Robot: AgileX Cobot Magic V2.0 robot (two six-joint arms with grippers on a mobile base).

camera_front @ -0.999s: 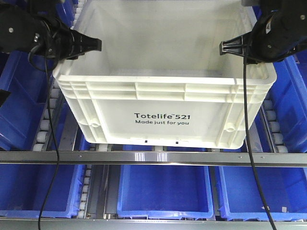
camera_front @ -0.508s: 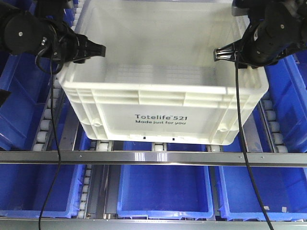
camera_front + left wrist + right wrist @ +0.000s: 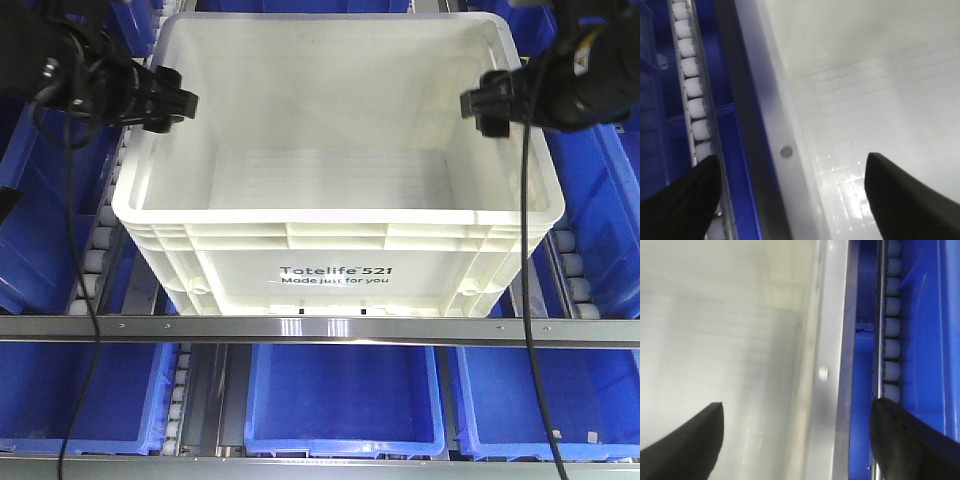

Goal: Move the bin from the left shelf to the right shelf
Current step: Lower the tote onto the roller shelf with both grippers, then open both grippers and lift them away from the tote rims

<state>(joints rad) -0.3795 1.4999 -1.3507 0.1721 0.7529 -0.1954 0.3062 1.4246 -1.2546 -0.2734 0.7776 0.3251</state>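
The shelf rack [image 3: 320, 329] fills the front view, with a grey metal rail running across it and roller tracks [image 3: 97, 262] sloping back on both sides of the middle lane. On that middle lane sits the bin [image 3: 336, 268], a large white tote with a ribbed rim and black print reading "Totelife 521 Made just for you" on its near wall. It stands upright, its front edge just behind the rail, and its inside shows only a bare white ribbed floor.

Blue bins [image 3: 345, 398] surround it: 3 sit in a row on the level below the rail, and more stand to the left and right of the white tote on the upper level. The 3 lower ones show bare blue floors as far as can be seen.

The left tool [image 3: 168, 104] hangs at the tote's left rim, the right tool [image 3: 486, 104] at its right rim. In the left wrist view the 2 black fingers [image 3: 685, 200] are spread wide, 1 over the roller track outside the wall and 1 over the tote's floor, with the rim between them and untouched. The right wrist view shows the same: fingers [image 3: 912, 440] parted, straddling the right wall without contact. Both tools are released.
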